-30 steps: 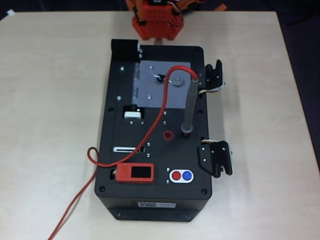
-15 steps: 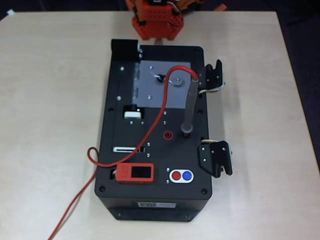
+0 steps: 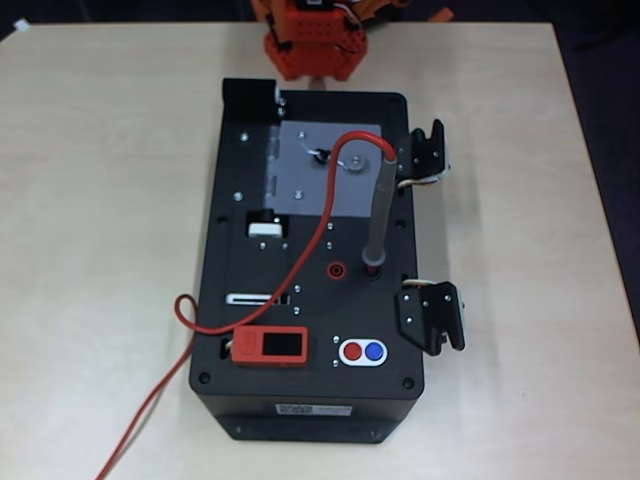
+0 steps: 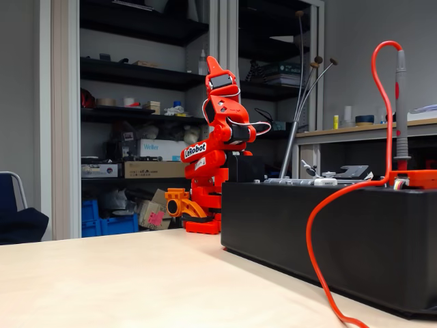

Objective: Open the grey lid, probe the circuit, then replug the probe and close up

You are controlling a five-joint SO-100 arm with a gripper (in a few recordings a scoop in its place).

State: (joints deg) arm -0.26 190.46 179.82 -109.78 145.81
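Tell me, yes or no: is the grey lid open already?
No. In the overhead view the grey lid lies flat and closed on the black box, with the probe standing upright in its socket beside it.

Even, fairly bright indoor light falls from above. In the overhead view the table is washed pale, and the black box throws a soft shadow toward 3 o'clock. That picture is slightly soft. In the fixed view the shelves at 10 o'clock sit dim and blurred.
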